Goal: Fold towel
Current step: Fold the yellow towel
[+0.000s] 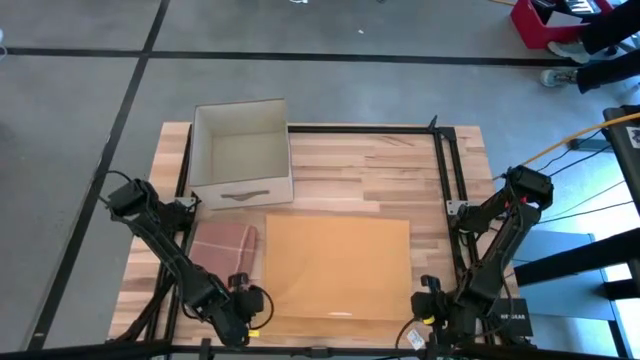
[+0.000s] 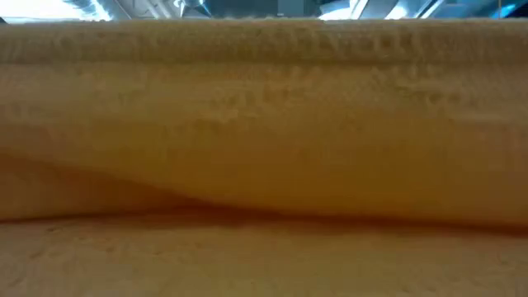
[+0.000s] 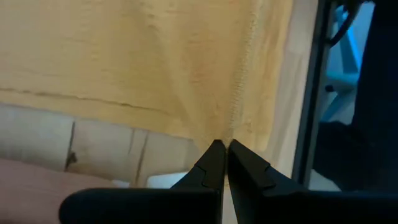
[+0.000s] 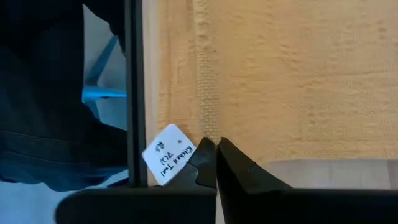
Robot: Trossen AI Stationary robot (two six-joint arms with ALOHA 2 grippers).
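An orange towel (image 1: 335, 265) lies spread on the wooden table (image 1: 400, 170), near its front edge. It fills the low view (image 2: 264, 124), where a crease runs across it. My left gripper (image 1: 263, 305) is shut at the towel's near left corner. My right gripper (image 1: 418, 305) is shut at its near right corner, next to a white label (image 4: 168, 154). Both point steeply down. My left gripper pinches the towel's corner (image 3: 225, 134) between its two fingertips, slanting down from the near side. Creases in the cloth run together at the tips. One layer or several, I cannot tell. My right gripper pinches the towel's hemmed corner (image 4: 210, 132) between its fingertips, slanting down from the near side. The white label sticks out beside the fingers. The cloth at the tips is held up off the table.
A white open box (image 1: 240, 150) stands at the far left. A folded red checked cloth (image 1: 225, 250) lies left of the towel. Black frame rails (image 1: 445, 170) run along the table's sides and near edge, close to both grippers.
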